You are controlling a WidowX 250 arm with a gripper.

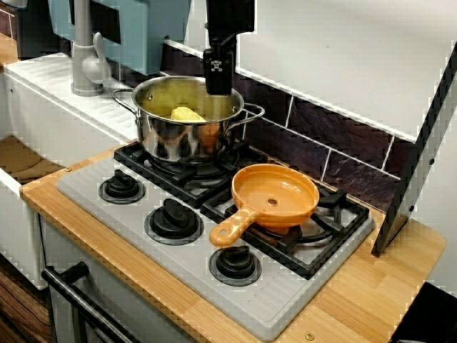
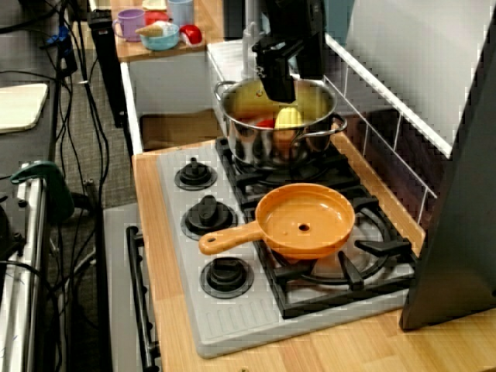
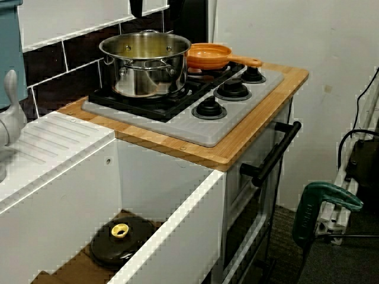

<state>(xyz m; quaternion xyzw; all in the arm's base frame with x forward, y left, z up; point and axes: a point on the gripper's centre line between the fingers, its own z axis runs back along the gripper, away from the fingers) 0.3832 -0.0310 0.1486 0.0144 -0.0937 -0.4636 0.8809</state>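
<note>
One arm only is on this rig, and its gripper (image 1: 218, 87) hangs straight down over the steel pot (image 1: 178, 139), which stands on the black grate (image 1: 187, 177) at the back of the stove. In the higher view from the side, the gripper (image 2: 280, 87) has its tip at about rim height, just above a yellow piece (image 2: 288, 118) that lies inside the pot next to a red piece (image 2: 263, 122). From the front view the yellow piece (image 1: 187, 113) shows near the middle of the pot. The fingers are dark and blurred in both views, so I cannot tell how far they are open, but they have hold of nothing. The tip does not touch the yellow piece but stays a little above it.

My worries are these. The pot walls are high and the gripper is near the back rim, so a sideways move at this height could hit the rim and push the pot on the grate. The orange pan (image 1: 275, 194) sits just beside the pot, with its handle (image 1: 232, 227) over the knobs, so a shifted pot could knock it. The yellow piece looks smooth and rounded; I judge that a grip off its centre could let it slip.
</note>
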